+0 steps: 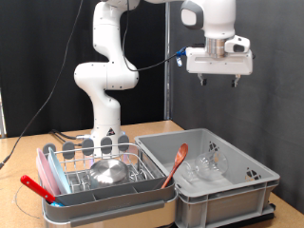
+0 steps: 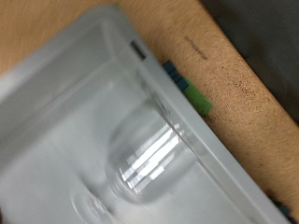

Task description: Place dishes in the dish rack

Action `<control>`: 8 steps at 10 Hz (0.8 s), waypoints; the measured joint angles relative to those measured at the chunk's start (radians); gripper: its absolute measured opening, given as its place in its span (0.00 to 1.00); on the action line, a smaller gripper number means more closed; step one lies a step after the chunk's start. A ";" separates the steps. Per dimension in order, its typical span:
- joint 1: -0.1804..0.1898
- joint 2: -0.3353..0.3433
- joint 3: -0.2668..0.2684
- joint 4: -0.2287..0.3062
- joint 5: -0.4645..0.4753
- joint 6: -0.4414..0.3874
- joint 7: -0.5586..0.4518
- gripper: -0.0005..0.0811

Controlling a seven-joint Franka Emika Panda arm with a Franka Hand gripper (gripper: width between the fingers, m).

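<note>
My gripper (image 1: 218, 80) hangs high above the grey plastic bin (image 1: 237, 195), open and empty. The dish rack (image 1: 76, 176), silver wire in a grey tray, sits at the exterior view's bottom left. A shiny steel bowl (image 1: 107, 171) lies in it. A clear wine glass lies on the bin's floor. The wrist view looks down into the bin (image 2: 56, 84) at a clear glass (image 2: 145, 163) on its side; my fingers do not show there.
A brown-red spoon (image 1: 176, 161) leans in the rack's end nearest the bin. Several dark round pieces (image 1: 100, 144) stand at the rack's back. The robot base (image 1: 106, 114) rises behind the rack. Wooden tabletop (image 2: 234, 75) lies under both.
</note>
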 joint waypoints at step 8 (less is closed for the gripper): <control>-0.049 -0.078 0.012 -0.108 0.044 0.094 0.534 1.00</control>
